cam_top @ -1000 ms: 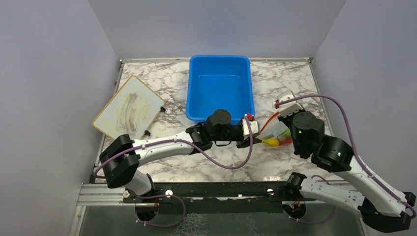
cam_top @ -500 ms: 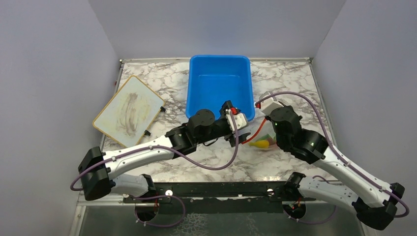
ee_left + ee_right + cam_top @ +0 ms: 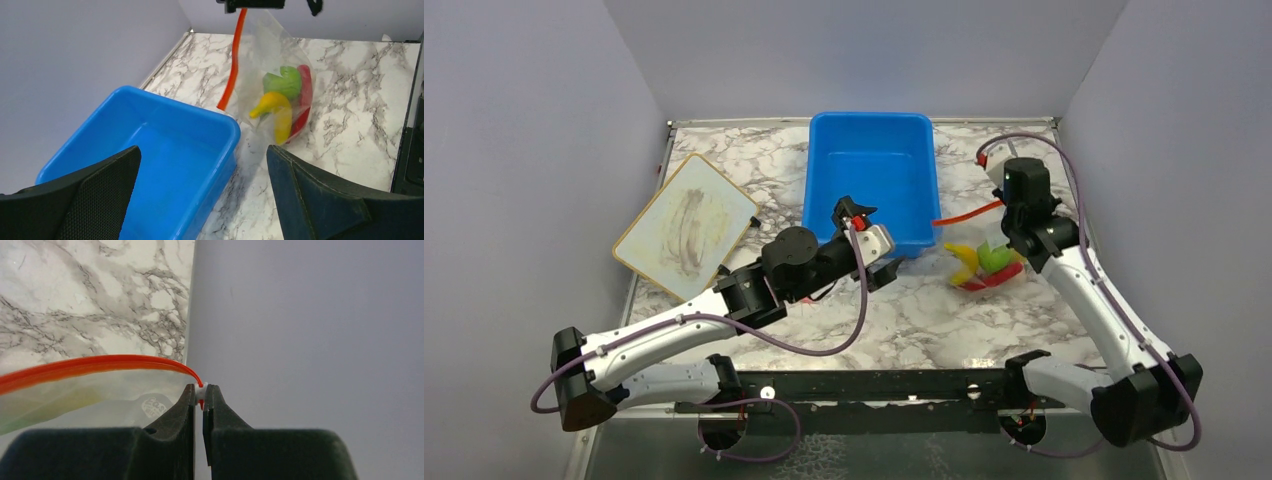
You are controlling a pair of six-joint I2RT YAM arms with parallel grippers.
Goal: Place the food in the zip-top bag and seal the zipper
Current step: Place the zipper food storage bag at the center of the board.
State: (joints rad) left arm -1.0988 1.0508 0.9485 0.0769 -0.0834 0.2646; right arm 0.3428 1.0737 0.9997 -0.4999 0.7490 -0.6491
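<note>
The clear zip-top bag (image 3: 989, 262) hangs low over the marble table right of the blue tub, holding the food: a yellow banana (image 3: 277, 107), a green piece (image 3: 285, 82) and a red chili (image 3: 304, 95). Its orange-red zipper (image 3: 964, 213) runs up to my right gripper (image 3: 1009, 203), which is shut on the white slider at the strip's end (image 3: 201, 390). The zipper (image 3: 90, 365) curves away left in the right wrist view. My left gripper (image 3: 202, 150) stands wide open and empty over the tub's near right corner, apart from the bag.
A blue plastic tub (image 3: 871, 128) sits at the back centre, nothing visible in it. A framed white board (image 3: 686, 225) lies tilted at the left. Grey walls close in on both sides and the back.
My left gripper opened, let go of the bag and drew back to the left. The right gripper carried the zipper end down and toward the back, taking the bag with it.
</note>
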